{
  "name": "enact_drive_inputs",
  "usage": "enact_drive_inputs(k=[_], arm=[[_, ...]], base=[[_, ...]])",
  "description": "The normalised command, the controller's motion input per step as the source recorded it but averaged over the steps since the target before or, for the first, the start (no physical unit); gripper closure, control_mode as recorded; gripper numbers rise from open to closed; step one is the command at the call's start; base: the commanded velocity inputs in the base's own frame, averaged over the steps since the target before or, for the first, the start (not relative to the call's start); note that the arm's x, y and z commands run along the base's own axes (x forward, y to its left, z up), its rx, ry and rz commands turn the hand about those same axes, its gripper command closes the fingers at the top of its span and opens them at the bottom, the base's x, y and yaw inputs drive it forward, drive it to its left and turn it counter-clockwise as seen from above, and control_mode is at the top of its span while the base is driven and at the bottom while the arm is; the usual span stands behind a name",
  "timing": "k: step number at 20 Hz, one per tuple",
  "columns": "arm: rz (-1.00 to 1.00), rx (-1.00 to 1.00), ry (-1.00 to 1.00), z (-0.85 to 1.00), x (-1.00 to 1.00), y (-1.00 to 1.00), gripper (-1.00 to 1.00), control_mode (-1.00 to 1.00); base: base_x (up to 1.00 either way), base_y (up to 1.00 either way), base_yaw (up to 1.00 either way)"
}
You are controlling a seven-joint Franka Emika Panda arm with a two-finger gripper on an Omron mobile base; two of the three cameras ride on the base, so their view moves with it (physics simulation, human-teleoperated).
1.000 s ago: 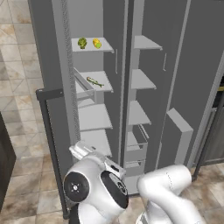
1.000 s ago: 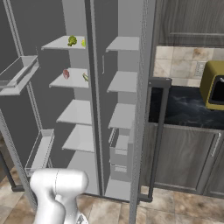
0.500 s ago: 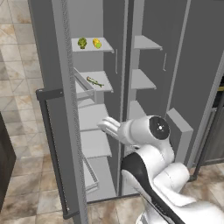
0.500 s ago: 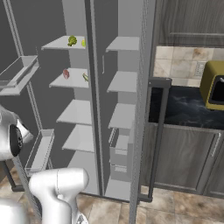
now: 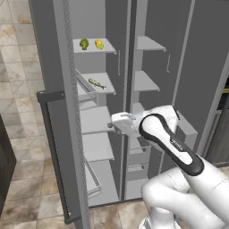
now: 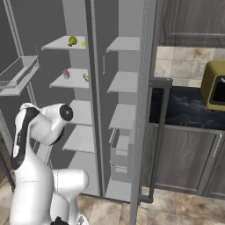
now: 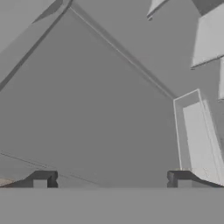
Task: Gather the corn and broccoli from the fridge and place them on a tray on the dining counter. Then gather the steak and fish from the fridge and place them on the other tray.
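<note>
We observe even, diffuse rendered lighting with no glare and no distinct light source. The fridge [image 5: 152,53] interior reads mid-grey, with soft shading beneath its shelves and darker tone toward the inner corners. All views are slightly soft at low resolution. Edges show no marked distortion; the hand view is flat and low in contrast.

Arm raised from the base and bent sharply at the elbow, forearm angled up and forward. Wrist level, hand reaching forward at mid height. Tool [image 7: 112,178] empty, nothing between the two dark fingertips [image 7: 41,179], which stand far apart at opposite sides of the hand view. Hand's white housing [image 5: 125,124] visible in the left base view, pointing away from the base.
</note>
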Motion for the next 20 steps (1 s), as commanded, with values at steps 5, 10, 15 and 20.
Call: enact_drive_inputs(k=[5,10,15,20], arm=[[0.32,0.0,0.0,0.19,0.8,0.08,-1.0,-1.0],[0.07,0.0,-0.02,0.27,0.42,0.35,-1.0,-1.0],[0.0,0.0,-0.11,0.32,0.02,0.52,-1.0,-1.0],[0.0,0.0,-0.17,0.51,0.0,0.47,-1.0,-1.0]], base=[[0.0,0.0,0.0],[0.0,0.0,0.0],[0.0,0.0,0.0],[0.0,0.0,0.0]])
